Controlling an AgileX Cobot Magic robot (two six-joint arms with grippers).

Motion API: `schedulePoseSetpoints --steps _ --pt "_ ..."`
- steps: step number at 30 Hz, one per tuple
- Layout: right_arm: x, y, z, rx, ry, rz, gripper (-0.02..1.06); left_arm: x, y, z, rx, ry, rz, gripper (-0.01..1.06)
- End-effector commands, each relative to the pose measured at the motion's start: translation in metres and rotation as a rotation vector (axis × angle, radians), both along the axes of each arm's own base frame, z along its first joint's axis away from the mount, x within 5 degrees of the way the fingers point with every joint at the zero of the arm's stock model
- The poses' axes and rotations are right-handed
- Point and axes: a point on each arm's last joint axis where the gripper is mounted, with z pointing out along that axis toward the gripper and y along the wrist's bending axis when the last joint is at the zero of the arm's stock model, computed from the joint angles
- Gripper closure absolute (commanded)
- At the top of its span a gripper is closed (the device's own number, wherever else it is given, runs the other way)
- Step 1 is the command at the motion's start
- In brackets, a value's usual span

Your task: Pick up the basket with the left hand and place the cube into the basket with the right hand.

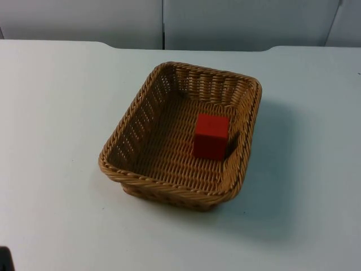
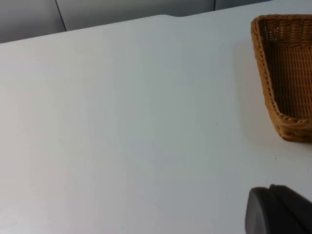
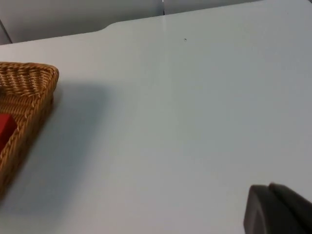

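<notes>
Sitting inside the basket point(image 1: 141, 141), the cube point(image 1: 211, 136) hides its base; either pincer's state: holding nothing.

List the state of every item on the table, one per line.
wicker basket: upright on the white table, not held.
red cube: inside the basket, against its right wall.
left gripper: over bare table beside the basket, holding nothing.
right gripper: over bare table on the basket's other side, holding nothing.

Tan woven-wicker basket point(image 1: 169, 164), red cube point(image 1: 211, 135), white table point(image 1: 51, 113), grey partition wall point(image 1: 84, 20), seemingly black fingertip point(image 2: 278, 212).
</notes>
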Motion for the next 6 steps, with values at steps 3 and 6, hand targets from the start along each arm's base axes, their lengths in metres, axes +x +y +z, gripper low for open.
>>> schedulePoseSetpoints --steps 3,6 --pt "0.0004 0.0022 0.0004 -0.032 -0.009 0.039 1.05 -0.0001 -0.0006 0.0003 -0.012 -0.013 0.004 1.05" --pt "0.0005 0.0045 0.0004 -0.002 -0.012 0.051 1.05 -0.0001 -0.0004 0.0003 -0.010 -0.013 0.005 1.05"
